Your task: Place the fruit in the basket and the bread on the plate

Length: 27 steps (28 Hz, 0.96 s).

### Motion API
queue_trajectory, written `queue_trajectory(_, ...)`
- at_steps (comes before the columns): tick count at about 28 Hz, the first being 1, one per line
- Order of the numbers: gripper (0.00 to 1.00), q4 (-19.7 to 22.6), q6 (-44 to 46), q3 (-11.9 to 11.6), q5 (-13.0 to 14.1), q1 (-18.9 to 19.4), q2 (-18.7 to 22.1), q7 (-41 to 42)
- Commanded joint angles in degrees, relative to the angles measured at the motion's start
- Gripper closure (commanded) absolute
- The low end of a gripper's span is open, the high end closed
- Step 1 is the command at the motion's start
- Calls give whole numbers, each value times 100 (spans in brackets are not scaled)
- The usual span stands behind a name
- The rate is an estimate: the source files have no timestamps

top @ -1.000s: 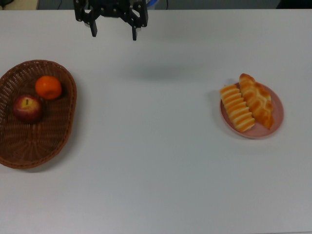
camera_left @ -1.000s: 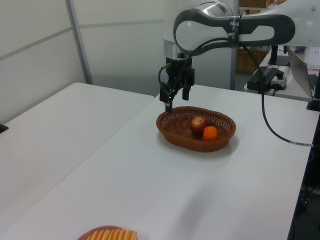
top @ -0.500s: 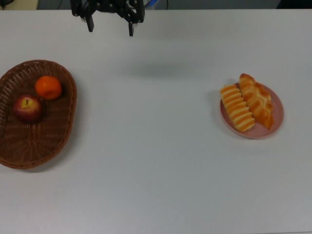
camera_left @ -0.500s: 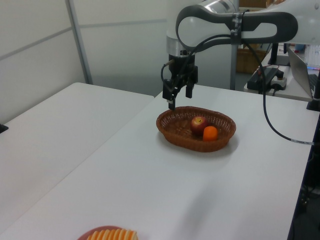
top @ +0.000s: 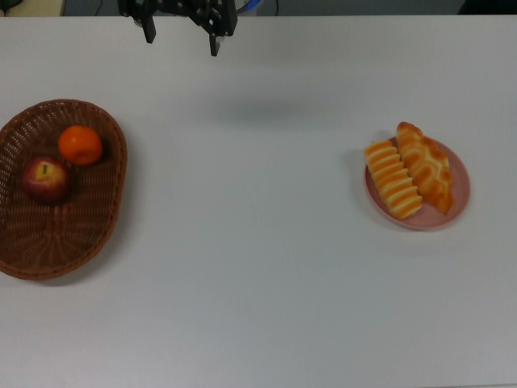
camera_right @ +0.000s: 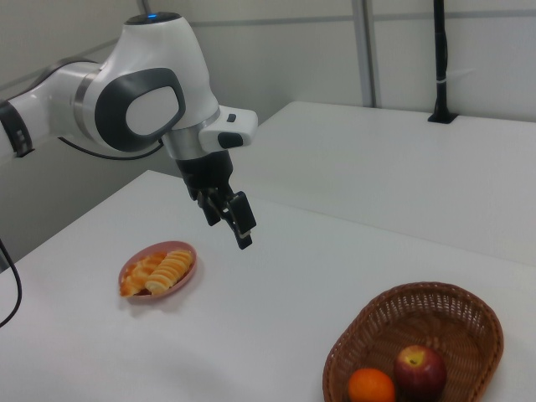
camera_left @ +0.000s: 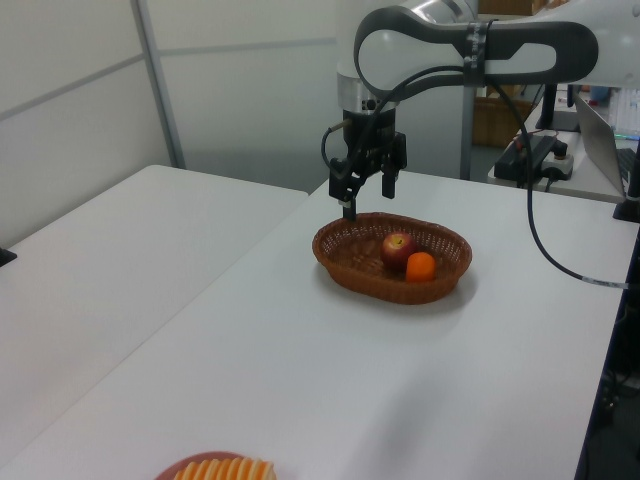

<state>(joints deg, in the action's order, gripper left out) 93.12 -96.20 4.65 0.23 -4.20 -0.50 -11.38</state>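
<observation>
My fingers (top: 179,44) hang apart and empty above the counter (top: 258,283). The apple (top: 45,179) and mandarin (top: 80,145) sit in the basket (top: 97,234) at about 8 o'clock from them in the top view. Both breads (top: 408,170) lie on the plate (top: 460,202) near 4 o'clock.

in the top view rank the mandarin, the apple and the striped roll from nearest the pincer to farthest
1. Mandarin, in the basket, top view's left; the pincer hangs by the top edge.
2. Apple, below-left of the mandarin.
3. Striped roll, on the plate, far right.

white tables (camera_left: 120,260); pale panelled walls (camera_left: 80,90) — cluttered desk (camera_left: 560,165) behind
</observation>
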Motion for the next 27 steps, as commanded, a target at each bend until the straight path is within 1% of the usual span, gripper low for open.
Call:
queue_trajectory(1, 0, -22, 128, -43, 82, 24, 59, -92)
queue_trajectory(7, 0, -48, 119, -60, 73, 15, 59, -83)
queue_trajectory(13, 0, -92, 154, -60, 91, -29, 59, 285)
queue_trajectory(27, 0, -92, 154, -78, 152, -29, 59, 330)
